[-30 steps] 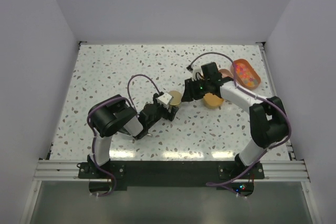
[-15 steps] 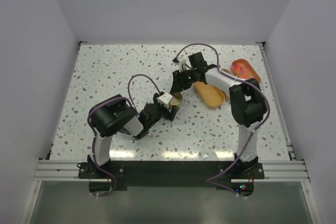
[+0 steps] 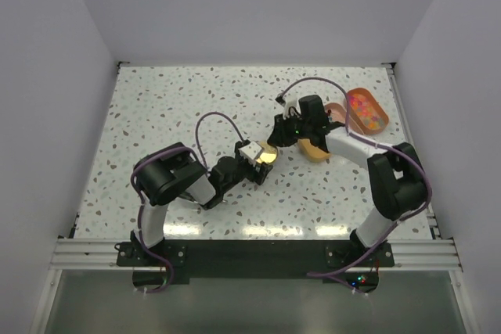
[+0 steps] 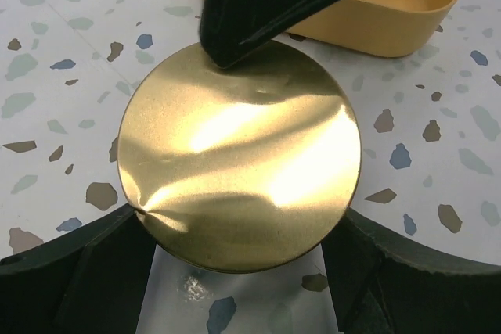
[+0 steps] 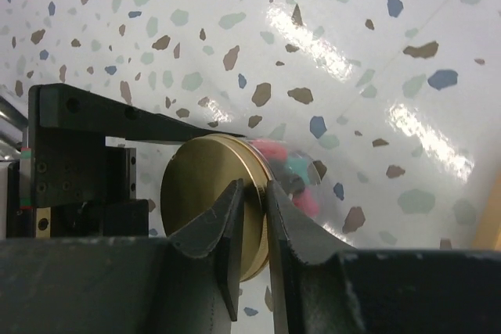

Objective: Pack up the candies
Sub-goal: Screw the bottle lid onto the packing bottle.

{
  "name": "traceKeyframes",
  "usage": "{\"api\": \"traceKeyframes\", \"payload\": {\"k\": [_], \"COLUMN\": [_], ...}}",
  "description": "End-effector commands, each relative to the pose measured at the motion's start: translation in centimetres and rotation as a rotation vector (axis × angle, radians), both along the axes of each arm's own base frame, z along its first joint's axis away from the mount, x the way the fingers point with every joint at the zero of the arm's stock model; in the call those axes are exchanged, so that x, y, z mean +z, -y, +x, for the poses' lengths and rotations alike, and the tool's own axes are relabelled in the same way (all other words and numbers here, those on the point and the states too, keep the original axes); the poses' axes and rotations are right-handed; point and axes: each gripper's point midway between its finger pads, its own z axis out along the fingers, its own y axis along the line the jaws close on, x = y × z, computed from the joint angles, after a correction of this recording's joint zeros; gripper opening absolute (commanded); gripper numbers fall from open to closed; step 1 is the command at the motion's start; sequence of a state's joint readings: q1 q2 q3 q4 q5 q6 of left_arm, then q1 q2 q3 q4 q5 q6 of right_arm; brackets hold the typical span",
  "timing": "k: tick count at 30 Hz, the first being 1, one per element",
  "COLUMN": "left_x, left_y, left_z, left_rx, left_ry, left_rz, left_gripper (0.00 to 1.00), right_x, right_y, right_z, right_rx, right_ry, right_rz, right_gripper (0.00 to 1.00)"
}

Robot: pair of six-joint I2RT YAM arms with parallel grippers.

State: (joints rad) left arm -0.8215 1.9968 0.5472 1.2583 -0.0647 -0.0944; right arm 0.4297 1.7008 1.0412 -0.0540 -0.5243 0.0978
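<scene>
A clear jar of candies [image 5: 301,181], pink, teal and dark, lies tilted with its gold lid [image 5: 200,201] facing the left wrist camera. The lid [image 4: 239,154] fills that view, and my left gripper [image 4: 239,224] is closed on the jar, one finger against each side of the lid's edge. My right gripper [image 5: 252,213] pinches the lid's rim edge-on, one finger on the face and one behind the rim. From above, the lid [image 3: 268,155] sits between the left gripper [image 3: 261,159] and the right gripper [image 3: 279,137]. More loose candies [image 3: 363,105] fill an orange bowl [image 3: 379,125].
A shallow yellow tray [image 3: 317,151] lies just right of the jar and shows behind the lid as the yellow tray [image 4: 391,17]. A brownish dish [image 3: 335,109] sits next to the orange bowl. Walls enclose the speckled table [image 3: 172,107].
The right arm swung out to the left half a second ago and came back; its jaws have narrowed onto the lid's rim. The left gripper and jar shifted slightly right.
</scene>
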Motion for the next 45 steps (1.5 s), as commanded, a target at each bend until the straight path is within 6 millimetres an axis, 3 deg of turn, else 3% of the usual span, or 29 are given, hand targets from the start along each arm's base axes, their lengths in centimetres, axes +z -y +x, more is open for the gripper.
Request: {"api": "traceKeyframes", "payload": {"k": [1,4,11,17,18,20,22,27,30,35,40,41,45], "left_x": [1.1,1.0,1.0,1.0,1.2,1.1,1.1,1.0,1.0,0.9,0.7,0.7,0.4], "left_y": [-2.2,-2.2,-2.1,-2.1,-1.9,-1.6,-1.4,-1.1,-0.9,-1.0,-1.2,-1.2,-1.5], "left_z": [3.3,3.3,3.1,2.9,2.9,2.8,2.6,2.4,2.4,2.5,2.7,2.9,3.3], "left_rx": [0.175,0.177,0.170,0.156,0.150,0.129,0.111,0.087,0.081,0.085,0.108,0.114,0.144], "left_ry": [0.024,0.019,0.017,0.019,0.024,0.025,0.024,0.025,0.026,0.023,0.013,0.010,-0.005], "left_rz": [-0.033,-0.032,-0.031,-0.033,-0.038,-0.037,-0.039,-0.037,-0.037,-0.035,-0.028,-0.025,-0.019], "left_gripper": [0.60,0.60,0.59,0.59,0.59,0.59,0.59,0.59,0.58,0.57,0.55,0.54,0.53], "right_x": [-3.5,-4.1,-4.7,-1.6,0.0,0.4,2.2,2.3,1.9,0.6,-1.0,-0.5,-1.9], "right_y": [0.2,0.6,1.3,2.4,2.1,1.5,0.1,-2.3,-3.7,-5.0,-4.1,-3.9,-2.6], "right_z": [-7.6,-8.8,-9.2,-5.1,-3.8,-2.6,-0.8,3.0,3.9,3.3,0.9,0.6,-2.0], "right_rx": [-0.045,-0.112,-0.183,-0.164,-0.121,-0.081,-0.028,0.057,0.117,0.204,0.218,0.216,0.185], "right_ry": [-0.285,-0.303,-0.311,-0.208,-0.154,-0.133,-0.074,-0.015,-0.005,-0.015,-0.067,-0.058,-0.115], "right_rz": [0.017,0.040,0.060,0.048,0.030,0.013,0.053,0.047,0.040,0.003,-0.021,-0.017,-0.034], "right_gripper": [0.19,0.18,0.18,0.29,0.31,0.37,0.41,0.47,0.47,0.46,0.33,0.31,0.27]}}
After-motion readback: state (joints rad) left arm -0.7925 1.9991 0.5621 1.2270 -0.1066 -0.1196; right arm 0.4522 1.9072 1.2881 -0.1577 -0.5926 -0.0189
